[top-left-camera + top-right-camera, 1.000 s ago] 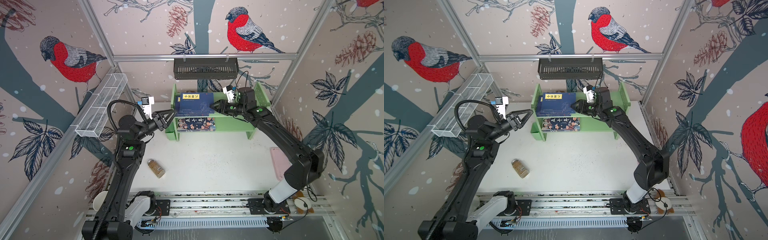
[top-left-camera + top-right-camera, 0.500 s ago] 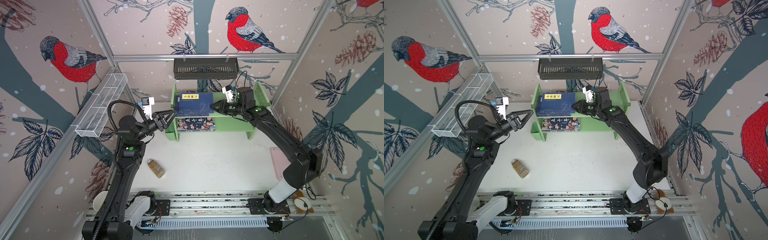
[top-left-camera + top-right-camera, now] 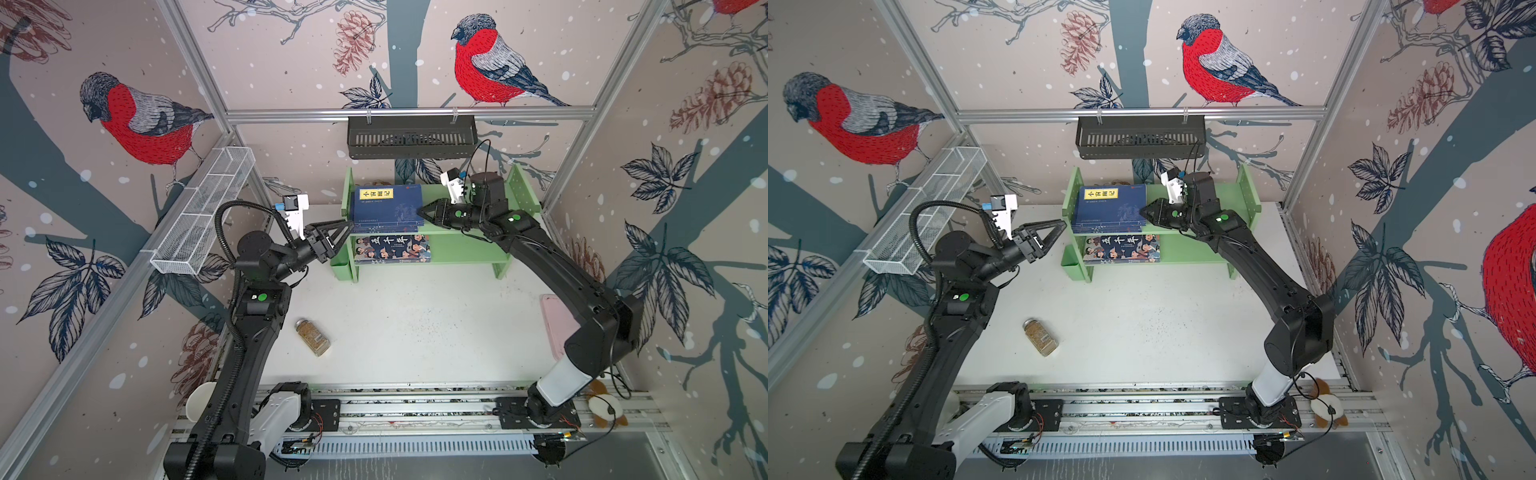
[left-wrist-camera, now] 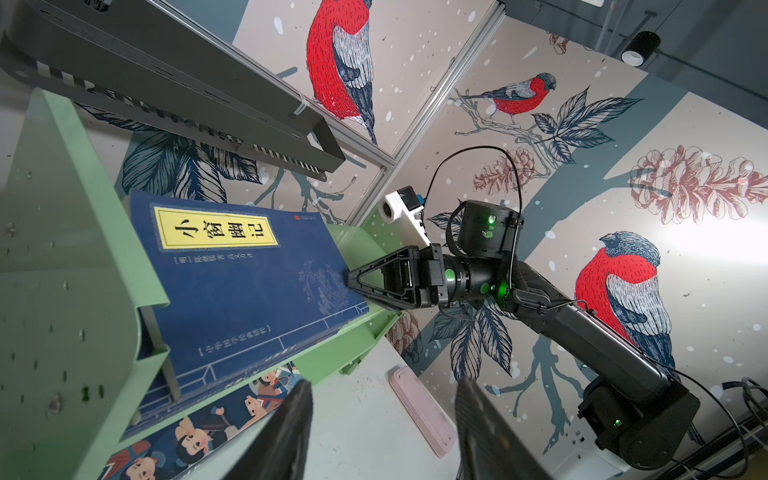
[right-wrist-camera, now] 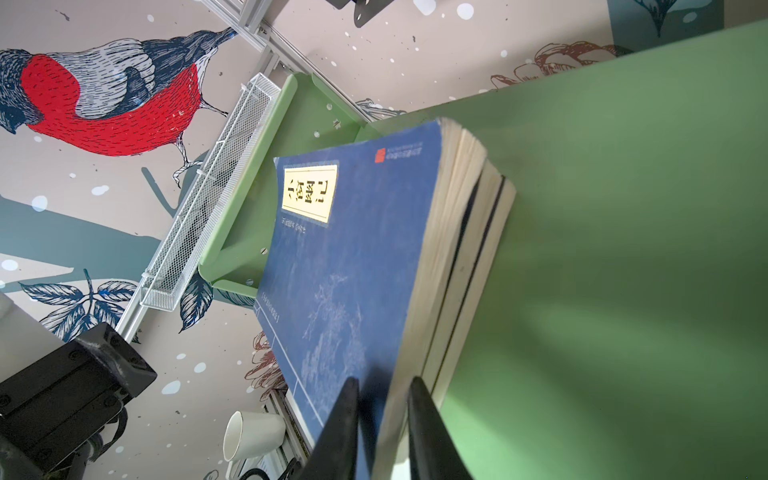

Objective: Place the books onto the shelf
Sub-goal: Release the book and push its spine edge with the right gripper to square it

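Right wrist view: right tool (image 5: 383,384) clamped on top navy-blue paperback (image 5: 353,249).
Page edge faced the tool, atop light green metal shelf (image 5: 623,208).

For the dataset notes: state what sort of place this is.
Probably a robot test cell dressed as a room, not a real home: an aluminium frame holds bullfinch-wallpaper panels, two robot arms stand on a base rail, and a green desktop shelf of books is the prop.

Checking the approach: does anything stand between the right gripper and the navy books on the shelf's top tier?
Nothing visible does. The right gripper is at the navy books on the shelf, its fingers either side of the top book's edge.
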Controlling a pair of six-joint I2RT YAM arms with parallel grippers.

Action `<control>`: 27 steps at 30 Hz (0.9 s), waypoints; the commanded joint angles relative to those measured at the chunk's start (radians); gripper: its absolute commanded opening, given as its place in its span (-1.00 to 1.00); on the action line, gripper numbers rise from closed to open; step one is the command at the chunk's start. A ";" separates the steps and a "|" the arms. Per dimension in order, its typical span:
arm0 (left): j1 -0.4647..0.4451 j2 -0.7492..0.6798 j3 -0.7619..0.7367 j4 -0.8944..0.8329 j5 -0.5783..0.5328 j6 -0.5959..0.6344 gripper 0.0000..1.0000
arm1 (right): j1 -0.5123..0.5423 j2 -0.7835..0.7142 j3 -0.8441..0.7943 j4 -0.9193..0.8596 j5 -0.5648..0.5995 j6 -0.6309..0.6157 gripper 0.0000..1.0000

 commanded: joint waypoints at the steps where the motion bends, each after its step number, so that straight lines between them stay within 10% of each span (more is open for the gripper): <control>1: 0.001 -0.003 0.001 0.014 -0.014 0.010 0.12 | 0.009 -0.001 0.011 0.012 0.032 0.007 -0.53; 11: 0.001 -0.005 0.026 -0.067 -0.060 0.103 0.12 | 0.026 0.002 0.030 -0.001 0.080 0.015 -0.45; 27: 0.000 -0.030 0.050 -0.392 -0.234 0.719 0.10 | 0.030 -0.179 -0.103 0.034 0.130 -0.025 -0.36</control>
